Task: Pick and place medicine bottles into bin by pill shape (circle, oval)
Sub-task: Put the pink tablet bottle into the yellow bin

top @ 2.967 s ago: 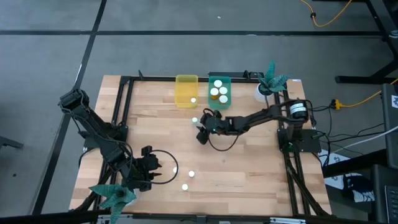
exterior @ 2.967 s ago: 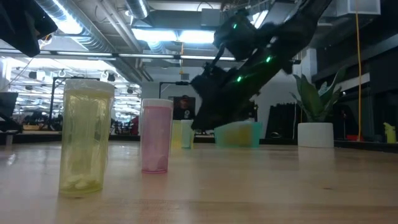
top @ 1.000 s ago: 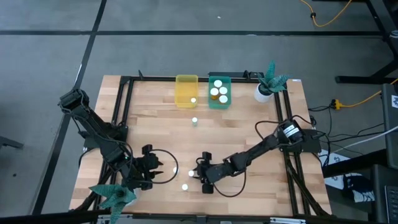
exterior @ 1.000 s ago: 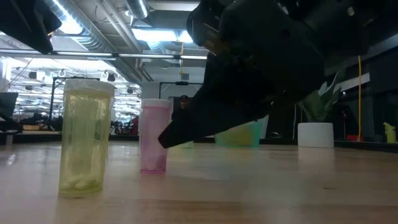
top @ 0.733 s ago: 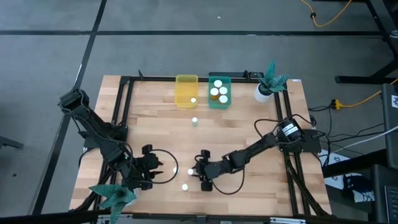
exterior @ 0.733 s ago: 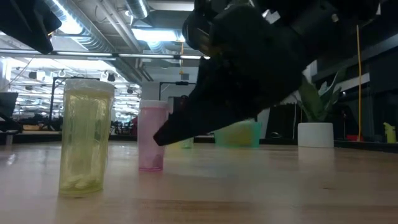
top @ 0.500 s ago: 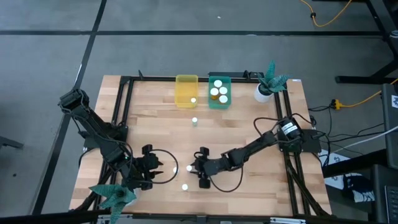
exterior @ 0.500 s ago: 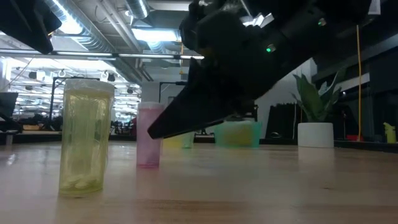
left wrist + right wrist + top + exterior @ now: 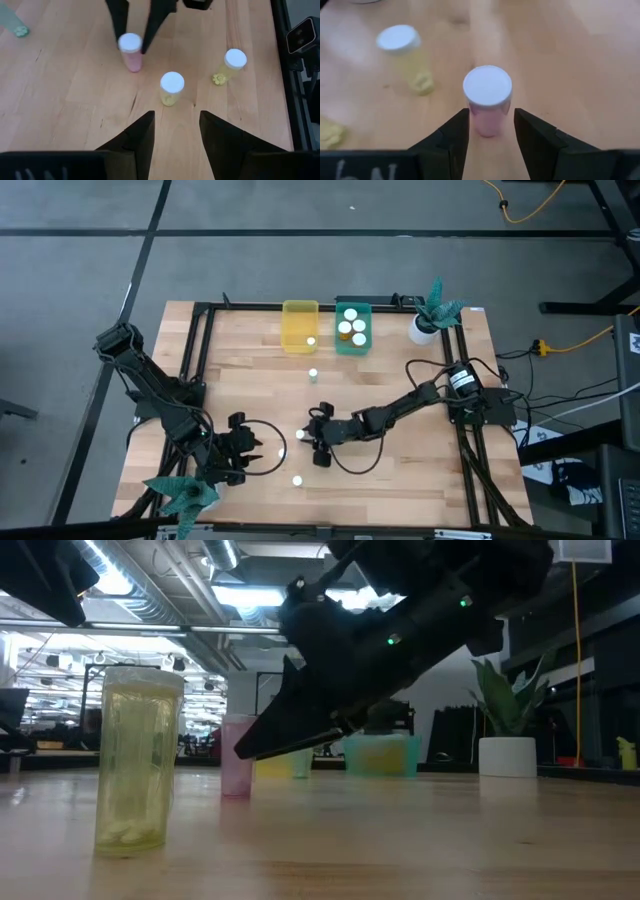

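My right gripper (image 9: pixel 306 437) is shut on a pink bottle with a white cap (image 9: pixel 487 86), left of the table's middle; the bottle also shows in the low view (image 9: pixel 237 755). A yellow bottle (image 9: pixel 297 479) stands on its base nearer the front edge. Another bottle (image 9: pixel 313 374) stands farther back. The yellow bin (image 9: pixel 299 325) holds one bottle and the teal bin (image 9: pixel 352 326) holds four. My left gripper (image 9: pixel 176 117) is open and empty at the front left (image 9: pixel 255 458), short of the yellow bottle (image 9: pixel 172 86). My right gripper pinches the pink bottle's body just below the cap (image 9: pixel 487 117) between its two fingers (image 9: pixel 454 132). The fingers slant down from the table's right side (image 9: pixel 150 25). The bottle stays upright. Whether its base is clear of the table, I cannot tell.
A white pot with a green plant (image 9: pixel 425 328) stands at the far right corner. Another green plant (image 9: pixel 180 495) sits at the front left. A further yellow bottle (image 9: pixel 232 62) shows in the left wrist view. Black frame rails (image 9: pixel 200 360) border the table.
My right gripper has gone toward the table's far edge and slightly left, taking the pink bottle along. The bottle stays upright and now stands farther from the yellow bottle near the front edge.
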You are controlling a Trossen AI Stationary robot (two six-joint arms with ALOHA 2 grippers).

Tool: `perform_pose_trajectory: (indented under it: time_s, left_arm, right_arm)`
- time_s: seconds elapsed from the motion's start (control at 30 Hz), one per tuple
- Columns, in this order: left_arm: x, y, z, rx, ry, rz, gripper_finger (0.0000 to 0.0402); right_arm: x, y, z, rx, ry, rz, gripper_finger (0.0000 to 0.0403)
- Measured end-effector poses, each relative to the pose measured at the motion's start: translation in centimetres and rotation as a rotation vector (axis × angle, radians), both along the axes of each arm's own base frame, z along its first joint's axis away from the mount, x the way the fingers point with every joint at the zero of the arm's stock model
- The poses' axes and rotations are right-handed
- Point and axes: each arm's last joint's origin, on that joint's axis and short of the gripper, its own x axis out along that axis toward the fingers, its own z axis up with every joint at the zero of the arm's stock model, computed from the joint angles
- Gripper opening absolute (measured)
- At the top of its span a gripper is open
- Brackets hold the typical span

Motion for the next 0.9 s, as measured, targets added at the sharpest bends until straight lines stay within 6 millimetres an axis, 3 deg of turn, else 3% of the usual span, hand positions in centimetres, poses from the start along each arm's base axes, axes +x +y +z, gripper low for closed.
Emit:
perform_pose_trajectory:
  time_s: [0.9]
  left_arm:
    - [0.0,0.0,0.0,0.000,0.000,0.000,0.0150]
  right_arm:
    - [1.5,-6.7,0.2,-0.058,-0.023,-0.119,0.0158]
